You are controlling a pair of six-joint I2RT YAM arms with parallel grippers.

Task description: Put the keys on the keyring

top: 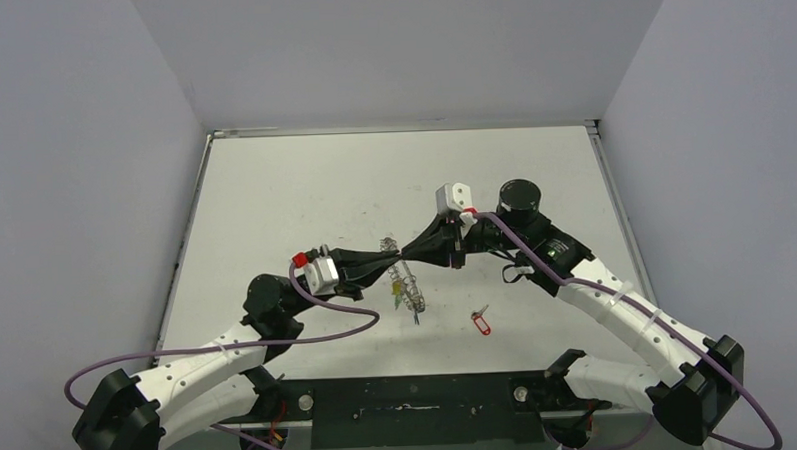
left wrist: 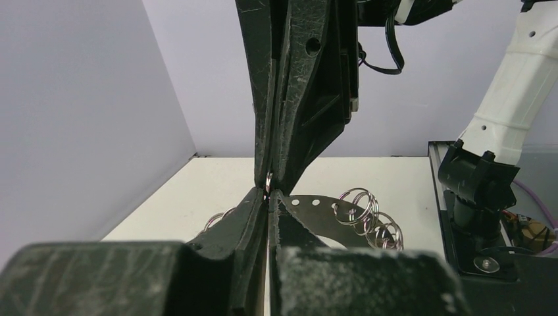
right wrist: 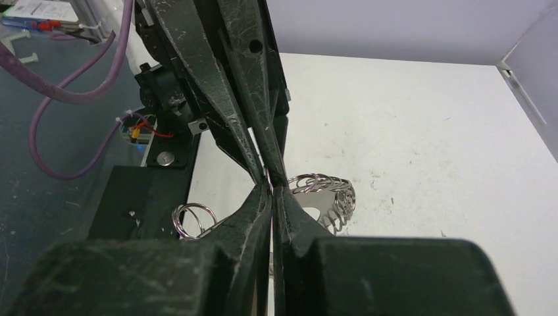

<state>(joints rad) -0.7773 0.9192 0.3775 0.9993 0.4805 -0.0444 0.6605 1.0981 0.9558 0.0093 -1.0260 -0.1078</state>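
Pinching keyring, left gripper meets closed right gripper; red key seen overhead only

No legible text, brand, number or sign is found in any view. Dark print is noted on a white sheet at the right wrist view's top-left edge, but it cannot be read.

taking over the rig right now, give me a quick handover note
Left gripper: shut on the keyring.
Right gripper: shut, tip to tip with the left, on a wire loop at the keyring's edge.
Red-tag key: loose on the table, right of the ring.
Blue-tag key: cannot make it out.
Done: a yellow-green tagged key looks threaded.
Left: the red one at least.
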